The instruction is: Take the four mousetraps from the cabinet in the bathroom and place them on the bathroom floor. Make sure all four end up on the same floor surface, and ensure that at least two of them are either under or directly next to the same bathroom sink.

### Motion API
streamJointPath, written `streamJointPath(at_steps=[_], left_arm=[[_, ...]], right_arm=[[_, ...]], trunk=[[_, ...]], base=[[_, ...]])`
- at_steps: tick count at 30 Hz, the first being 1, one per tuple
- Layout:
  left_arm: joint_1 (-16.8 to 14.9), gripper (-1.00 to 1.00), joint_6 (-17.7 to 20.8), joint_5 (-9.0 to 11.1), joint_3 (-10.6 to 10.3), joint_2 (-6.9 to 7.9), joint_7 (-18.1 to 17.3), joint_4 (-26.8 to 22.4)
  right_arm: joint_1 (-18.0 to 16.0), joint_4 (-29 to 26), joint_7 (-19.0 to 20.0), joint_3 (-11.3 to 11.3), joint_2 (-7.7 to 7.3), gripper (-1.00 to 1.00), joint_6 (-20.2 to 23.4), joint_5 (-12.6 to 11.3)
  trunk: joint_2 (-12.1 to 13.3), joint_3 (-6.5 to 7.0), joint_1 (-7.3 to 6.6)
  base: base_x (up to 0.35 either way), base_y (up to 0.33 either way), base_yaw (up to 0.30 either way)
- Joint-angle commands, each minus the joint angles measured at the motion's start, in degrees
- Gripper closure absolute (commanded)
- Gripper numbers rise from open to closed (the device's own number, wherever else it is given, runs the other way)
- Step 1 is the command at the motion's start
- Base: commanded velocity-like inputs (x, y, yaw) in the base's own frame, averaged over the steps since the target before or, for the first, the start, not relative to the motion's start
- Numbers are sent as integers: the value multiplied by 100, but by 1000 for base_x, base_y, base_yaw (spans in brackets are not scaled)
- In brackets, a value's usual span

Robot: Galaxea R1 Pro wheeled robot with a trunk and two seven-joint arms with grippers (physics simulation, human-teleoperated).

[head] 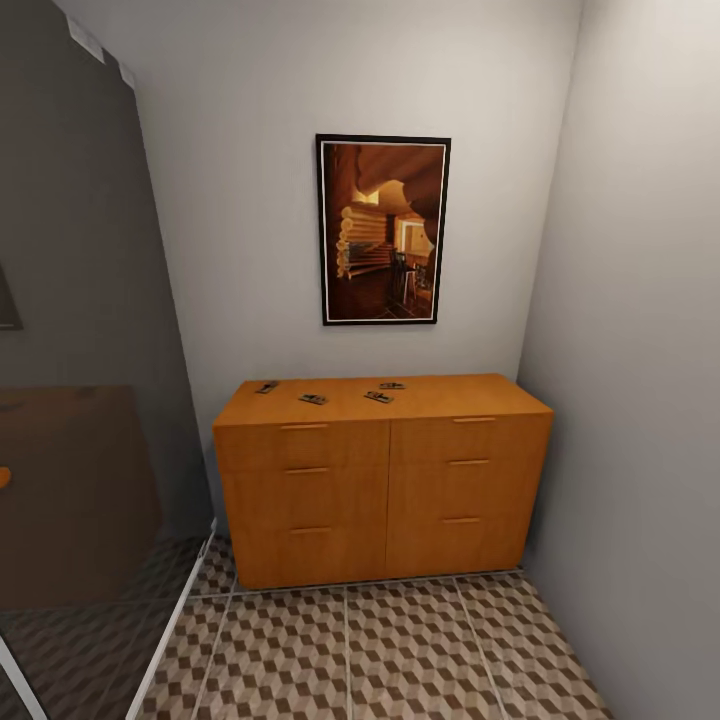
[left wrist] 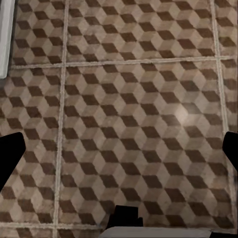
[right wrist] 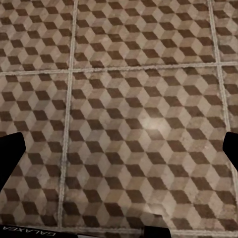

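Patterned bathroom floor is filling the lower part of the head view, its cube-print tiles running up to the foot of the cabinet. That orange-brown chest is standing against the back wall in the middle of the frame, all drawer fronts sitting flush, so nothing inside is showing.

Four mousetraps are lying flat on its top, the two near the centre close together: one near the upper-left corner of the top, one right of it and nearer the front edge, one around the centre, and one just behind that. Each is too small to read clearly; their long axes seem to be running roughly across the frame, slightly slanted.

A dark-framed picture is hanging on the wall above the chest.

Both wrist views are looking down on bare tiles. The left gripper is showing dark fingertips at opposite edges of its frame, spread wide with nothing between them. The right gripper is spread equally wide over the tiles, its fingertips likewise holding nothing. No trap is lying near either one.
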Motion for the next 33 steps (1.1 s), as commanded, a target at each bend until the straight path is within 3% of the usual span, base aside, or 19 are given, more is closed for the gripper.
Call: streamJointPath(at_steps=[1,3,7,9,11,14,21,23,24,29,33], left_arm=[[1,-100,65,-3,2,-2,19,-124],[1,-100,298,-3,4,-5,20,-389],[1,-100,1267,2,1,-7,16,-1261],[1,-100,2194,8,-5,-4,3,-2101],[1,-100,2595,10,-7,-3,-2,-2516],[1,-100,3080,12,-7,-2,-5,-3167],[1,-100,3500,13,-5,-9,-3,-4092],[1,-100,3802,13,-7,-10,-3,-4484],[1,-100,4454,13,-9,-16,-8,-5152],[1,-100,5181,13,-16,-19,-11,-6063],[-3,-100,5408,5,-17,-22,-12,-6527]], right_arm=[[-3,4,10,0,0,-100,-18,3],[-2,4,11,0,0,-100,-18,3],[-4,4,14,0,0,-100,-18,3],[-4,4,15,0,0,-100,-18,3],[-3,4,16,0,0,-100,-18,3],[-3,4,16,0,0,-100,-18,3],[-3,4,17,0,0,-100,-18,3],[-2,4,17,0,0,-100,-18,3],[-2,4,17,0,0,-100,-18,3],[-2,4,11,-1,-7,-100,-18,3],[-1,4,14,0,-8,-100,-18,4]], trunk=[[-3,-6,0],[-3,-6,0],[-3,-6,0],[-3,-6,0],[-3,-6,0],[-3,-6,0],[-3,-6,0],[-3,-6,0],[-3,-6,0],[-3,-6,0],[-3,-6,0]], base=[[0,0,0],[0,0,0],[0,0,0],[0,0,0],[0,0,0],[0,0,0],[0,0,0],[0,0,0],[0,0,0],[0,0,0],[0,0,0]])
